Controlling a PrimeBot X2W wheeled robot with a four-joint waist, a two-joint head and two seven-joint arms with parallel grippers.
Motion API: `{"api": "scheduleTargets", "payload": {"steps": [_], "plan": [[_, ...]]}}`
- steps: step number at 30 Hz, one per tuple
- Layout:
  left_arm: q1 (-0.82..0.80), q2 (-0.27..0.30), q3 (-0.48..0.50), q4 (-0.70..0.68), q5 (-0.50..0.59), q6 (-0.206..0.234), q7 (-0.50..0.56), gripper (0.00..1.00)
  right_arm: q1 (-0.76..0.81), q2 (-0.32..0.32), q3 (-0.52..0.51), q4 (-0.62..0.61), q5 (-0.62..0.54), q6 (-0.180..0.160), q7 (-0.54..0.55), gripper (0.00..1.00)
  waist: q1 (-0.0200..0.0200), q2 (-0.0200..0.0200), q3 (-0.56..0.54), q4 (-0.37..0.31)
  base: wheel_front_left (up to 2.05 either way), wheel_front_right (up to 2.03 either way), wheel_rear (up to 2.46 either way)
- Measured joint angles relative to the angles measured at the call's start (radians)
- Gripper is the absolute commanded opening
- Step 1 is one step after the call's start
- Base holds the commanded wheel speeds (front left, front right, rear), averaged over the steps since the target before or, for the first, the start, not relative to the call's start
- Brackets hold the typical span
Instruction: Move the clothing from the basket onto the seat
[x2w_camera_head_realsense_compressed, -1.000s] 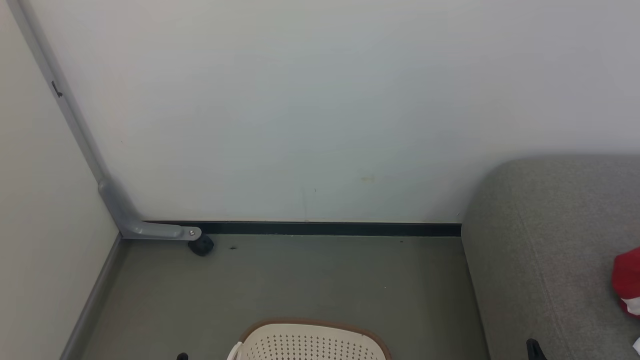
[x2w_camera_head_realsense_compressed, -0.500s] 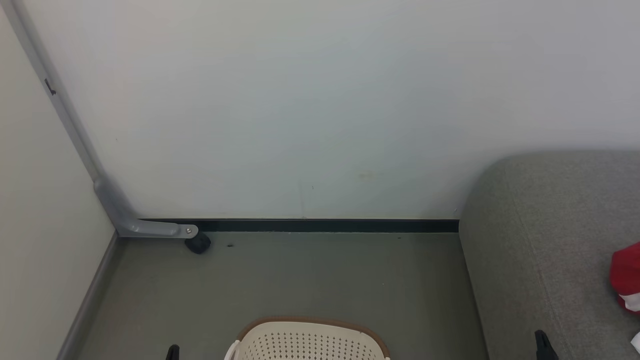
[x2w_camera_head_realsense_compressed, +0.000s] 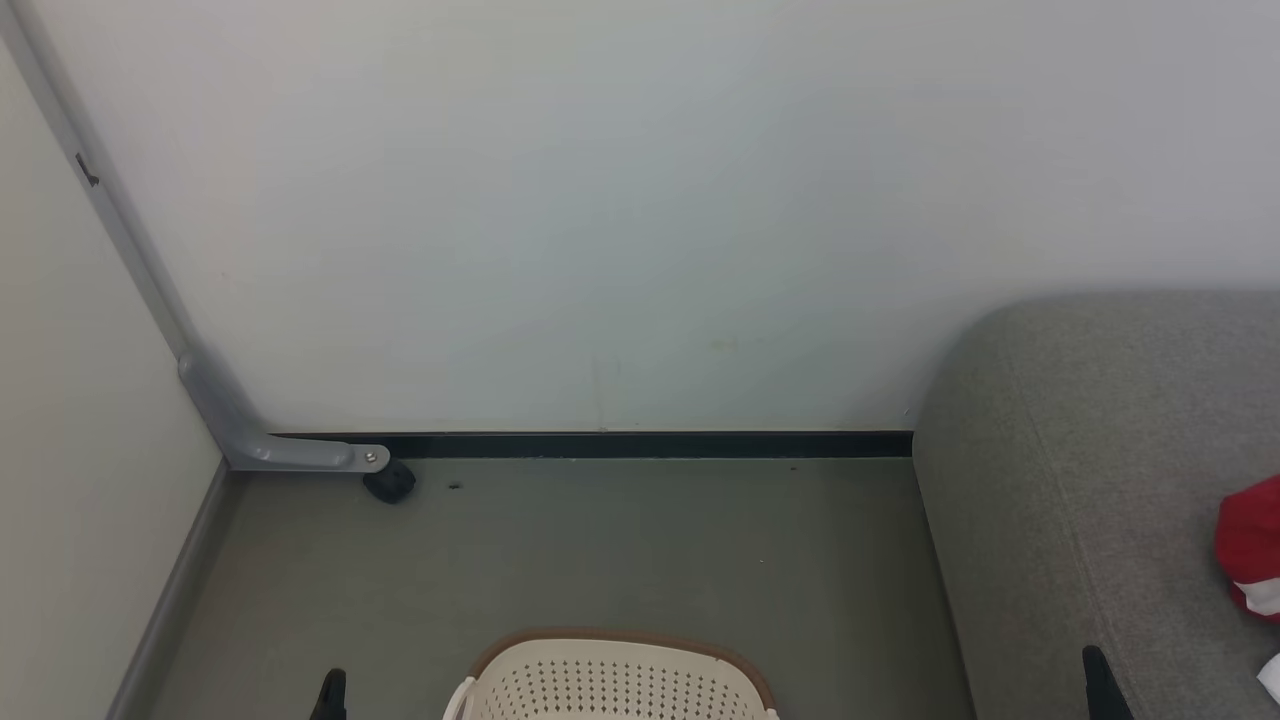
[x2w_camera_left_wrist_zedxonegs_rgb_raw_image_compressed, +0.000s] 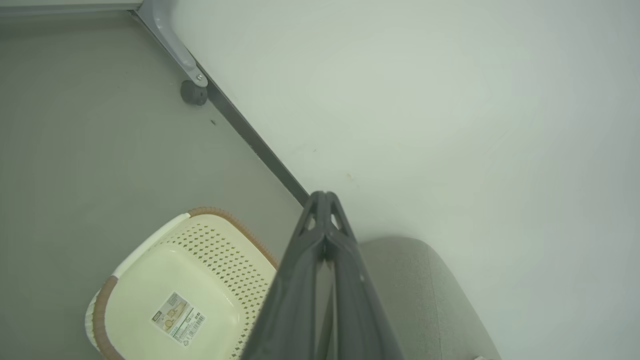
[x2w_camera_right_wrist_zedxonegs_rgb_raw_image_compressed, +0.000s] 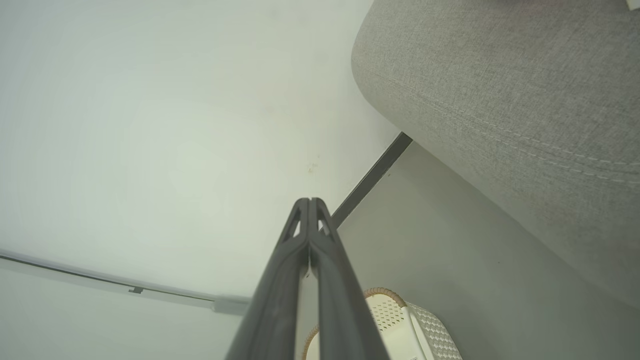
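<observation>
On the floor: basket at near edge, open room beyond; caster by far-left corner.
Right side: seat carrying clothing.
Claws: left claw, right claw — both clenched.

The cream perforated basket with its brown rim sat upright and empty, near the grey seat, where some red-and-white clothing lay bunched up.

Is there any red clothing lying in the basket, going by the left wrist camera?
No, the basket shows a bare cream floor with nothing on it but a printed label.
</observation>
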Motion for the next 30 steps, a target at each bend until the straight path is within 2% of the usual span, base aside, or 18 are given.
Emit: {"api": "scheduleTargets", "payload": {"steps": [30], "plan": [[-0.040,-0.003,0.070,-0.054,-0.360,-0.001,0.106,0.00,-0.062,0.017,-0.076,0.002,0.410,0.017,0.104,0.00,0.0000,0.0000,0.020,-0.016,0.00,0.00,0.00]]}}
